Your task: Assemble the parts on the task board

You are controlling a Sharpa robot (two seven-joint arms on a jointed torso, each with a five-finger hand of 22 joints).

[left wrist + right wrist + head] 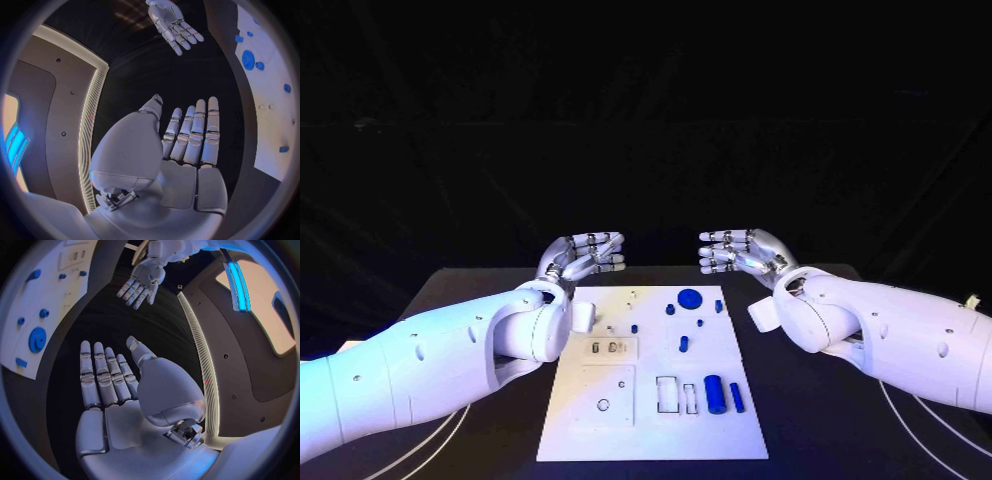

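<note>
The task board [655,420] lies flat on the black counter [834,440], in the lower centre of the head view, between the two arms.

Parts on the board, head view:
- A large round blue disc [689,297] sits near the board's upper edge, right of centre.
- Several small blue pieces [700,321] lie just below and beside the disc.
- A short blue peg [684,343] lies near the board's centre.
- A thick blue cylinder [714,392] and a thinner blue bar [737,397] lie side by side in the lower right area of the board, next to two rectangular recesses [666,394].

Left robot hand [584,255]: positioned above the board's upper left corner in the frame, over the dark counter. Fingers are apart and partly curled; it holds nothing. In the left wrist view the left robot hand [187,150] shows its fingers extended, side by side, with an empty palm.

Right robot hand [741,250]: positioned above the board's upper right corner in the frame, mirroring the left. Fingers are apart and it holds nothing. The right wrist view confirms an empty palm on the right robot hand [112,390].

Neither robot hand touches the board or any part.
</note>
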